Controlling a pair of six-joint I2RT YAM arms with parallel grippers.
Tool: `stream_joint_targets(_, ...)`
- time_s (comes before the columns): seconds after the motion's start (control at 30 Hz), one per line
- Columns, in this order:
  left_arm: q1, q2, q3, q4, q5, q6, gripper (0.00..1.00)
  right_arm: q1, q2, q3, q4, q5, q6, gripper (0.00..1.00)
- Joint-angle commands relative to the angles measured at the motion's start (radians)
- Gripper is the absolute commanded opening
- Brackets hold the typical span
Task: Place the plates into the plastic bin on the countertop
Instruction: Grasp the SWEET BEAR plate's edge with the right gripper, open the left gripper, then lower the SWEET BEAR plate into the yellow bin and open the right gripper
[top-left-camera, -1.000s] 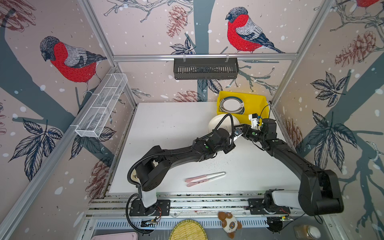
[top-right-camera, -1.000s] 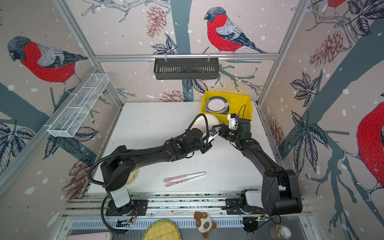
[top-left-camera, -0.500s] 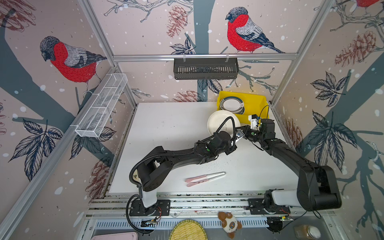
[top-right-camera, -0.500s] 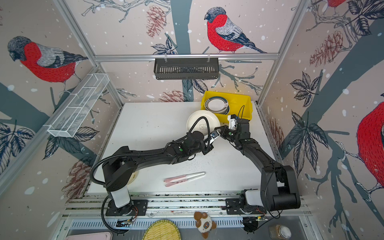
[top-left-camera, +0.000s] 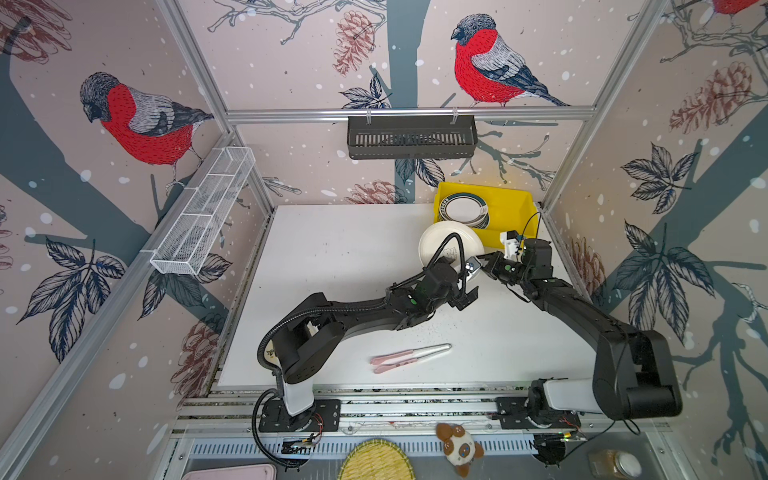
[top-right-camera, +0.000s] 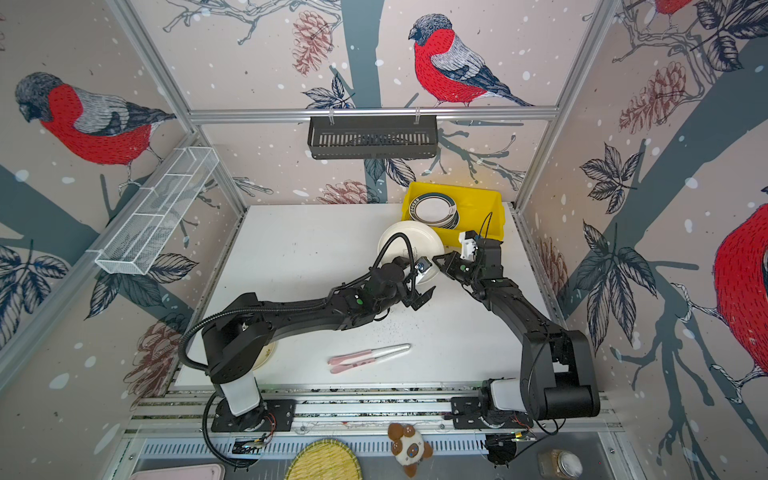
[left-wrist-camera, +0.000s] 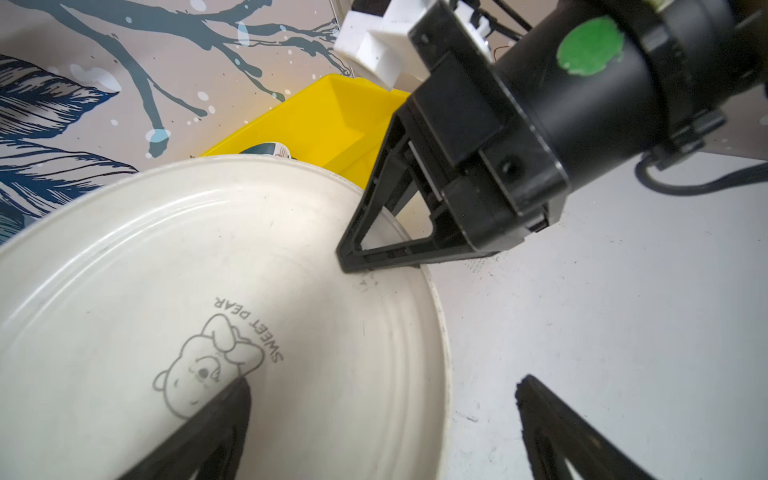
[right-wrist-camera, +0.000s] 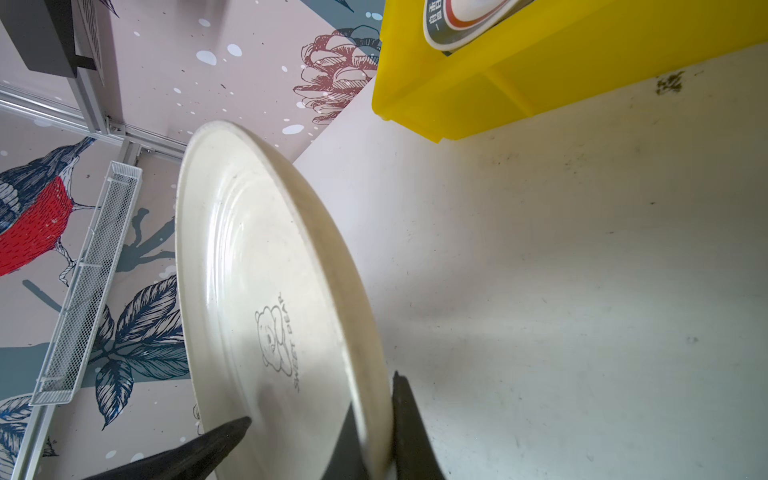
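The countertop (top-left-camera: 332, 270) lies below both claws. The plastic bin (top-left-camera: 513, 208) stands on it just beyond the right gripper (top-left-camera: 485, 262) and already holds a stack of green-rimmed plates (top-left-camera: 462, 210). The cream plate (top-left-camera: 440, 245) sits tilted on edge ahead of both claws, short of the bin wall, and appears raised off the countertop.

Change within the last second: the right gripper has clenched onto the plate's near rim, one finger on each face. The left gripper (top-left-camera: 468, 284), shut a second ago, has released. Its jaws now stand wide, with one finger lying over the bear print without gripping and the other off the rim.

Meaning: the handover is complete, and the right claw alone carries the plate. The left claw probably backs clear next. The right claw can then lift the plate over the bin rim onto the stack.
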Motion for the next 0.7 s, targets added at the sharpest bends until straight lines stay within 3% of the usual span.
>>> stream_joint_targets(0.0, -0.001, -0.020, -0.013, 0.067, -0.050, 0.000, 0.98, -0.003, -0.001, 0.006, 0.028, 0.030, 0.005, 0.00)
stream_joint_targets(0.27, 0.001, -0.092, -0.077, 0.087, -0.155, -0.016, 0.98, -0.020, 0.030, 0.076, -0.003, 0.166, -0.005, 0.00)
stream_joint_targets(0.47, 0.029, -0.156, -0.094, 0.038, -0.113, -0.048, 0.98, -0.043, 0.122, 0.141, 0.063, 0.350, 0.037, 0.00)
stream_joint_targets(0.67, 0.077, -0.235, -0.141, 0.034, -0.088, -0.083, 0.98, -0.064, 0.295, 0.307, 0.102, 0.301, 0.062, 0.00)
